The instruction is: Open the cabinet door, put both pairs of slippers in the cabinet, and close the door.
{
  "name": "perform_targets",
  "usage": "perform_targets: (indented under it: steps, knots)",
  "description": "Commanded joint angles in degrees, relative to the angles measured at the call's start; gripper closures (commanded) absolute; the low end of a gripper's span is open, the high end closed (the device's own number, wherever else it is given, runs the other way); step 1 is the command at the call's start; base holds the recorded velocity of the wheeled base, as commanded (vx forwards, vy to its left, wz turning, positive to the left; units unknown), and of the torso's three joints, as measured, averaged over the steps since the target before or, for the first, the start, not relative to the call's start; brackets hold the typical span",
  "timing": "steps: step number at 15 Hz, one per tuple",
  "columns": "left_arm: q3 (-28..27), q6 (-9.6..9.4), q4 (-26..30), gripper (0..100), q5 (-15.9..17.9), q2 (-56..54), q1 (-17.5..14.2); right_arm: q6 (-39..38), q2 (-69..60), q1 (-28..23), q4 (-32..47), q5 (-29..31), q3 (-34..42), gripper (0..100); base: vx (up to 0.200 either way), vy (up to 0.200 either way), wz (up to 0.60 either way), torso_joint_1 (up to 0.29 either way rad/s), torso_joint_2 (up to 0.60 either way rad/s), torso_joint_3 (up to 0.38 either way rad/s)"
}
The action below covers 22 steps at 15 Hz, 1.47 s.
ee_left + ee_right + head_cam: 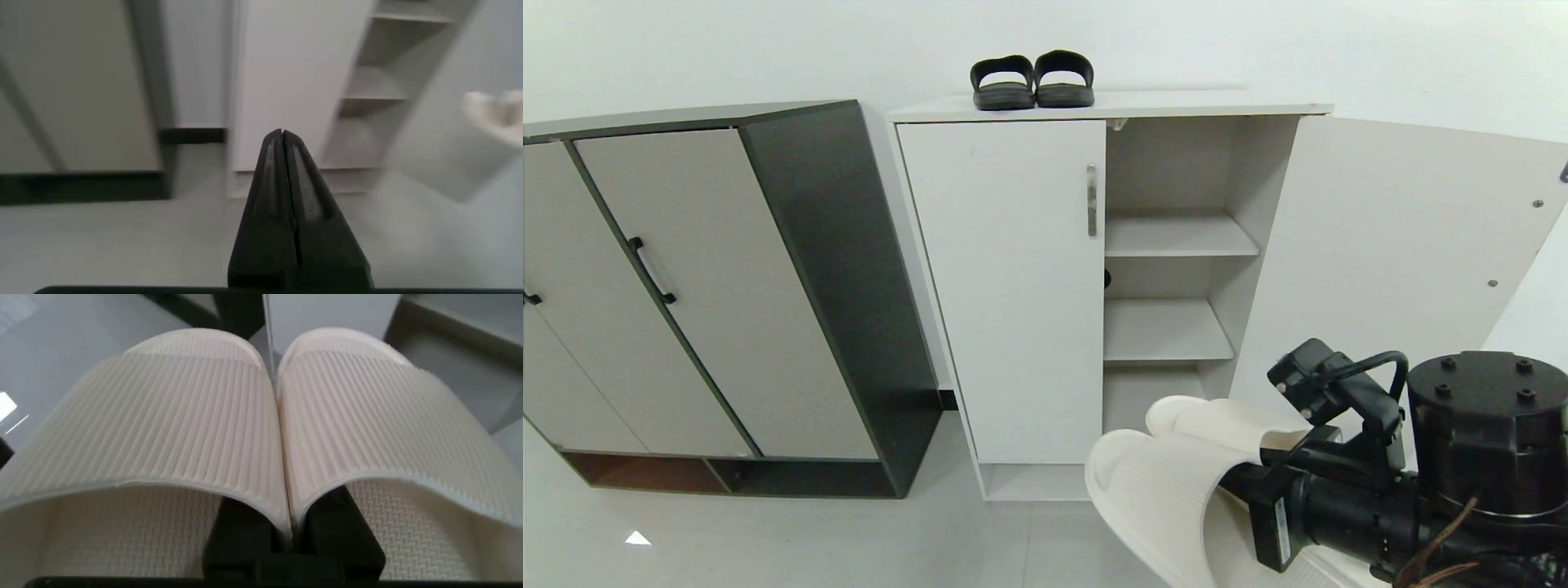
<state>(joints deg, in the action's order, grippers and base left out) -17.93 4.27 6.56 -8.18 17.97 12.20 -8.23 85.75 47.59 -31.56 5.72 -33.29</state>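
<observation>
White slippers, gripped by the right tool, point toes-first at the cabinet shelves ahead. Left tool is closed, empty.

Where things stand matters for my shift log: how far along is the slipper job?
Done: the right-hand cabinet door stands open, and the visible shelves are bare. In hand: the white slippers are clamped in the right pincer, in front of the opening. Left: shelve them, then fetch the black slippers off the cabinet top, shelve those and close the door. The left pincer is shut and empty.
</observation>
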Motion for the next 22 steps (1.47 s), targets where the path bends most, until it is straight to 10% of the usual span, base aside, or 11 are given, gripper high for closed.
perform_targets:
  steps: [1, 8, 10, 14, 22]
  knots:
    - [8.18, -3.56, 0.91, 100, -1.22, -12.61, -6.23, -0.03, 1.79, 0.04, -0.08, 0.08, -0.63, 100, 0.000, 0.000, 0.00, 0.000, 0.00, 0.000]
    - [15.74, -3.83, -4.10, 100, -6.59, -17.97, -12.29, 0.23, 4.78, 0.04, -0.96, 0.00, -0.37, 100, 0.000, 0.000, 0.00, 0.000, 0.00, 0.000]
    - [17.93, -4.62, -6.65, 100, 9.59, -17.88, -12.20, 0.32, 6.01, 0.13, -3.42, 0.26, -0.11, 100, 0.000, 0.000, 0.00, 0.000, 0.00, 0.000]
    - [17.93, -6.02, -6.65, 100, 10.90, -17.88, -12.20, 0.32, 6.71, 0.22, -5.18, 2.10, -0.28, 100, 0.000, 0.000, 0.00, 0.000, 0.00, 0.000]
    - [17.93, -5.41, -6.65, 100, 10.82, -17.88, -12.20, -4.08, 26.05, 0.92, -6.41, 34.71, -21.64, 100, 0.000, 0.000, 0.00, 0.000, 0.00, 0.000]
